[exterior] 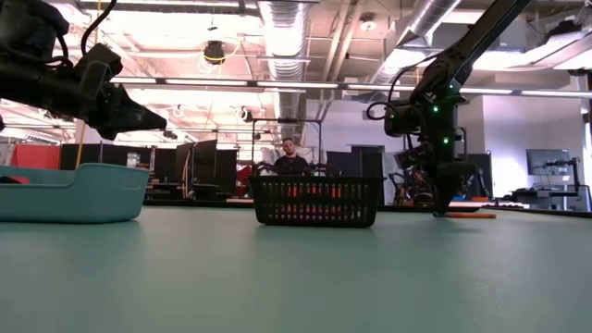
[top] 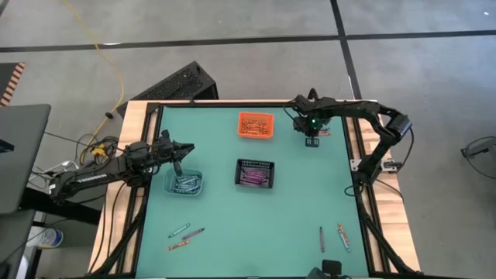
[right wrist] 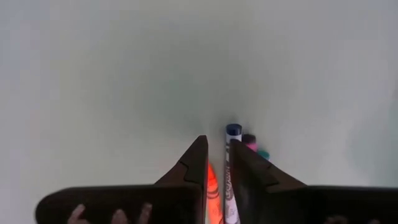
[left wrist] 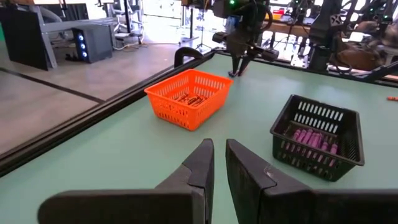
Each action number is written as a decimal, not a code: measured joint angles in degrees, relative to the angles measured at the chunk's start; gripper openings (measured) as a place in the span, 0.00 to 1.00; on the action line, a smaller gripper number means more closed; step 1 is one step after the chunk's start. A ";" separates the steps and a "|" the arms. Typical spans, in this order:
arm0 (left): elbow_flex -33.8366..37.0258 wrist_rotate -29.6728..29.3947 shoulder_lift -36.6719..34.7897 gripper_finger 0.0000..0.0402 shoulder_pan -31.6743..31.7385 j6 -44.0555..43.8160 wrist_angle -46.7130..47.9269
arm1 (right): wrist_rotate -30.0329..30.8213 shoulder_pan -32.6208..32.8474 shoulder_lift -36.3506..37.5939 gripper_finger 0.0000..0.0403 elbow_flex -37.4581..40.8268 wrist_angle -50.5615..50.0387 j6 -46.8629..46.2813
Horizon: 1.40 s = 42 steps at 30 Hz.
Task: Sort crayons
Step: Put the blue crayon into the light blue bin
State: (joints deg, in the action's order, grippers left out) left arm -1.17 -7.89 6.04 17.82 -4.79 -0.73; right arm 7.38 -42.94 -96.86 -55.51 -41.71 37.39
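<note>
- The right fingers (right wrist: 216, 163) point straight down at the far right of the counter (top: 225, 209). They are narrow, with a blue crayon (right wrist: 231, 168) in the thin gap between them. An orange crayon (right wrist: 212, 190) lies just beside it, and a pink and a green tip peek out behind. I think the fingers are closing on the blue one, because it sits right in the gap. I cannot tell if they grip it yet.
- The left fingers (left wrist: 219, 165) are almost closed and hold nothing. They are held level in the air just past the far edge of the light blue bin (top: 184, 184) on the left, pointing toward the other bins. This arm looks like it is waiting.
- The light blue bin has pale crayons in it.
- The orange bin (top: 256, 125) at the far middle holds orange crayons, and the black bin (top: 255, 173) in the middle holds purple ones. So each colour gets its own bin.
- More loose crayons (top: 186, 235) lie at the near left, and a few more loose crayons (top: 333, 236) lie at the near right. They are not sorted yet, so the job is partly done.
</note>
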 joint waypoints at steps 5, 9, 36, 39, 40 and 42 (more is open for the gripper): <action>0.00 -0.03 0.00 0.07 0.00 0.02 0.00 | -0.41 -0.02 0.00 0.12 0.40 0.38 0.18; 0.00 -0.04 0.00 0.07 0.00 0.02 0.00 | -2.64 -0.33 0.12 0.08 2.69 3.04 0.63; -0.02 -0.04 0.02 0.07 0.00 0.02 0.00 | -1.67 -1.68 4.70 0.17 3.17 6.12 -9.86; -0.02 -0.04 0.02 0.07 0.00 0.02 0.00 | -1.67 -1.68 4.70 0.23 3.17 5.74 -10.43; -0.02 -0.04 0.00 0.07 -0.01 0.02 0.00 | -1.67 -1.63 4.69 0.24 3.17 5.46 -10.44; -0.02 -0.04 0.02 0.07 0.00 0.02 0.00 | -1.64 -1.47 4.69 0.27 3.17 4.85 -10.47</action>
State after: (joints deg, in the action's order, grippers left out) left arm -1.19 -7.92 6.07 17.82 -4.78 -0.73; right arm 5.74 -44.41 -92.17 -52.34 -36.86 26.92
